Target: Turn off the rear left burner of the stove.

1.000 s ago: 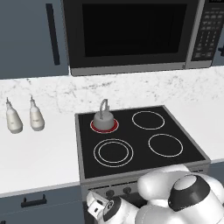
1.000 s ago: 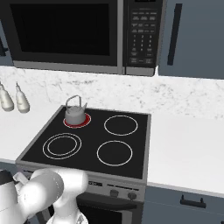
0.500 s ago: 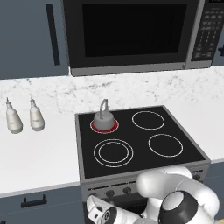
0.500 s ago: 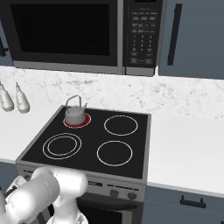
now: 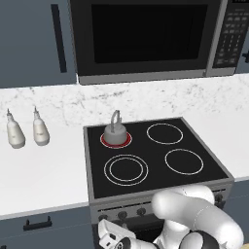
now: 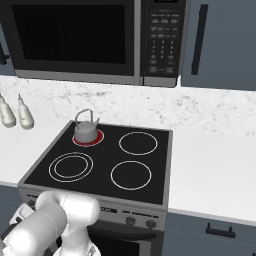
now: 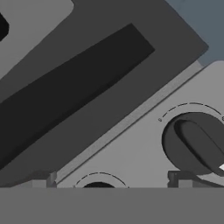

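The stove (image 5: 92, 160) is a black glass cooktop in a grey frame, also seen from the right (image 6: 167, 165). Its rear left burner (image 5: 127, 142) glows as a red ring (image 6: 100, 138) under a grey kettle (image 5: 115, 129), which also shows from the right (image 6: 85, 131). Small dark knobs (image 5: 122, 214) line the front panel. My gripper (image 7: 111, 183) is open, close to that panel, with the top of one knob (image 7: 98, 186) showing between its fingertips (image 7: 180, 178). A second dark knob (image 7: 194, 142) with a white pointer mark lies up and to the right. My hand (image 5: 113, 237) hangs low before the stove front.
A microwave (image 5: 146, 39) hangs above the stove. Two white bottles (image 5: 26, 131) stand on the marble counter (image 5: 44, 170) to the left. The dark oven window (image 7: 65, 92) and a blue cabinet front (image 7: 197, 22) lie beyond the knobs. My arm's white elbow (image 6: 65, 215) covers the panel's right part.
The arm has sunk lower in front of the stove, and the hand has shifted slightly down and right toward the knob panel. Kettle and red ring are unchanged.
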